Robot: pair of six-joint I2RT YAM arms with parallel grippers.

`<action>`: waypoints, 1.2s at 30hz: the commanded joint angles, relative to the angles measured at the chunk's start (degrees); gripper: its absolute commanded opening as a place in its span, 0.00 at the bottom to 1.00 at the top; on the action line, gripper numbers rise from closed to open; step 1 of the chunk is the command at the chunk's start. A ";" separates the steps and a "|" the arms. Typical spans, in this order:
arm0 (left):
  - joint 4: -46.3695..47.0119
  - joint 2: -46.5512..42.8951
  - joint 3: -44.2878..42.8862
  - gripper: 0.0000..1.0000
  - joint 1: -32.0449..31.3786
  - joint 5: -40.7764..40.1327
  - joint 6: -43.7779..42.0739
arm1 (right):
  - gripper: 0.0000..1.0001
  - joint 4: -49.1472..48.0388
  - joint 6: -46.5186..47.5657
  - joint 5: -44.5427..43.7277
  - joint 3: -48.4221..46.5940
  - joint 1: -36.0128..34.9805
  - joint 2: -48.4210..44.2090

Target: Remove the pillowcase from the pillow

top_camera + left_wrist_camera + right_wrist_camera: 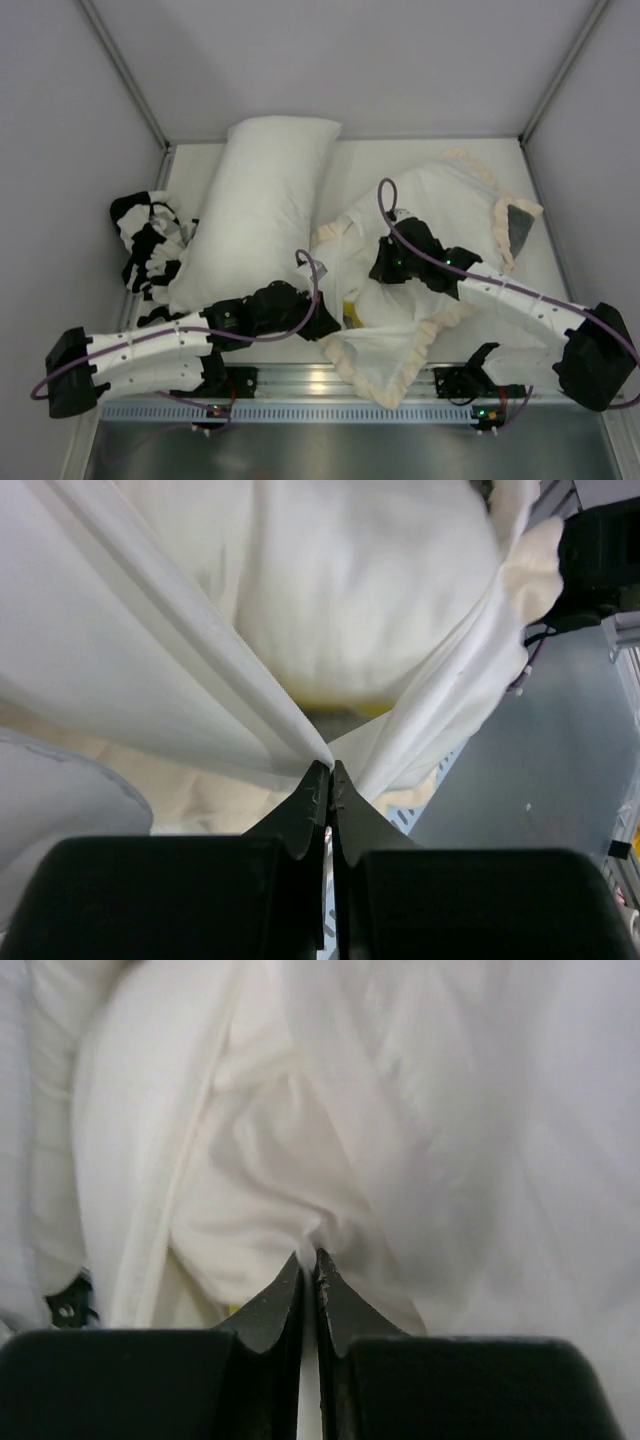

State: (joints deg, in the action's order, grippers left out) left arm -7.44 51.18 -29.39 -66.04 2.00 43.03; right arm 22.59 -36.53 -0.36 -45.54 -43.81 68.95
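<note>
Right of centre on the worktop (pixel 400 155), the pillowcase (pixel 440 200) lies white face up with the pillow (pixel 360 590) inside. My left claw (pixel 328 772) is pinched tight on the pillowcase's near hem; my right claw (pixel 308 1258) is closed on its bunched top cloth.

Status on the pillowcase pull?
Left end effector shut on pillowcase edge; right end effector shut on its white fabric. Pillow inside, not yet out. Longer pillow alongside, not blocking.

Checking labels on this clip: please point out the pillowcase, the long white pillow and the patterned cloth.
pillowcase (pixel 450 197), top view, on its white face.
long white pillow (pixel 257 205), top view, on its middle.
patterned cloth (pixel 150 242), top view, on its black-and-white folds.
</note>
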 commanded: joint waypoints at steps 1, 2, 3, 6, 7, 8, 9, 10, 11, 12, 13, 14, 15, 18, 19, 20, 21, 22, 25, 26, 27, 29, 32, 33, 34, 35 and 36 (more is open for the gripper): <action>1.37 1.46 0.38 0.00 -0.93 8.19 -1.28 | 0.00 -8.01 2.25 -0.52 -8.15 6.36 -3.03; 1.90 2.08 0.38 0.00 -0.93 8.89 -1.80 | 0.00 -7.83 2.43 0.61 -8.60 6.98 -2.86; 2.86 2.95 0.38 0.00 -0.93 9.68 -2.07 | 0.00 -7.91 2.35 2.45 -8.86 7.68 -2.68; 4.45 6.47 -0.14 0.00 -0.93 11.97 -2.59 | 0.00 -8.18 1.99 4.31 -9.13 9.18 -1.98; 5.24 7.00 -0.23 0.00 -0.93 12.06 -2.60 | 0.00 -8.18 2.43 4.92 -8.96 9.18 -1.71; 5.51 7.53 -0.23 0.00 -0.93 11.89 -2.51 | 0.00 -8.18 3.65 7.63 -8.87 9.10 -1.45; 5.68 7.53 -0.23 0.00 -0.93 11.54 -2.51 | 0.00 -7.57 4.53 9.83 -8.78 9.01 -1.01; 5.77 7.45 -0.15 0.00 -0.93 11.27 -2.51 | 0.00 -6.95 5.50 11.59 -8.08 9.01 -1.27; 5.69 7.18 -0.14 0.00 -0.93 10.92 -2.68 | 0.00 -6.77 6.55 14.05 -7.12 8.66 -1.97; 5.68 7.01 -0.14 0.00 -0.93 10.75 -2.77 | 0.02 -6.94 7.26 14.94 -5.80 8.05 -4.41; 5.68 6.92 -0.06 0.00 -0.93 10.57 -2.77 | 0.09 -6.42 7.96 15.21 -3.53 6.13 -5.91; 5.68 6.83 0.12 0.00 -0.93 10.39 -2.95 | 0.28 -5.72 8.84 14.26 -2.63 4.72 -9.06; 5.77 6.92 0.47 0.00 -0.93 10.22 -2.95 | 0.36 -3.80 9.20 13.46 -1.67 1.74 -10.31; 6.91 8.14 0.91 0.00 -0.93 10.83 -3.04 | 0.52 0.60 8.24 11.44 0.80 -3.45 -13.91; 6.91 8.58 1.26 0.00 -0.93 11.27 -3.04 | 0.55 2.70 7.10 10.83 2.54 -4.52 -14.71; 9.00 8.94 1.44 0.00 -0.93 11.53 -2.86 | 0.63 3.42 6.66 10.12 3.43 -5.48 -15.42; 9.55 9.20 1.61 0.00 -0.93 11.88 -2.77 | 0.68 4.30 6.39 9.94 4.22 -7.58 -16.47; 9.90 9.55 1.79 0.00 -0.93 11.97 -2.68 | 0.72 6.39 5.95 9.51 5.01 -8.65 -16.39; 10.60 9.47 1.70 0.00 -0.93 12.76 -2.77 | 0.91 9.13 5.25 6.61 5.37 -12.69 -14.29; 10.69 9.29 1.44 0.00 -0.93 13.03 -2.77 | 0.99 10.53 4.90 3.21 5.37 -13.75 -12.97; 10.69 9.12 1.26 0.00 -0.93 13.73 -2.86 | 1.00 11.24 4.55 1.35 5.37 -15.32 -12.09; 10.69 7.98 1.00 0.00 -0.93 14.35 -2.95 | 0.99 13.17 3.40 -3.23 5.02 -16.47 -9.11; 10.52 5.52 1.35 0.00 -0.93 14.96 -2.77 | 1.00 14.23 1.73 -7.71 4.50 -19.11 -5.33; 10.34 4.90 1.61 0.00 -0.93 15.05 -2.68 | 0.99 15.11 1.38 -8.60 3.80 -21.12 -4.53; 9.73 4.20 1.79 0.00 -0.93 14.79 -2.60 | 0.99 15.55 0.33 -10.26 3.44 -22.01 -3.65; 9.29 3.67 1.79 0.00 -0.93 14.61 -2.68 | 0.99 15.90 -0.11 -10.80 3.18 -22.89 -2.17; 8.77 2.88 2.05 0.00 -0.93 14.26 -2.68 | 0.99 16.52 -0.46 -11.15 2.74 -24.64 -1.63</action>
State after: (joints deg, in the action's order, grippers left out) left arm 0.05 56.80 -27.94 -66.37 12.62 40.53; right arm 32.88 -34.22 -6.11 -40.84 -64.86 65.14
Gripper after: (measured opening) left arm 0.009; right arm 0.993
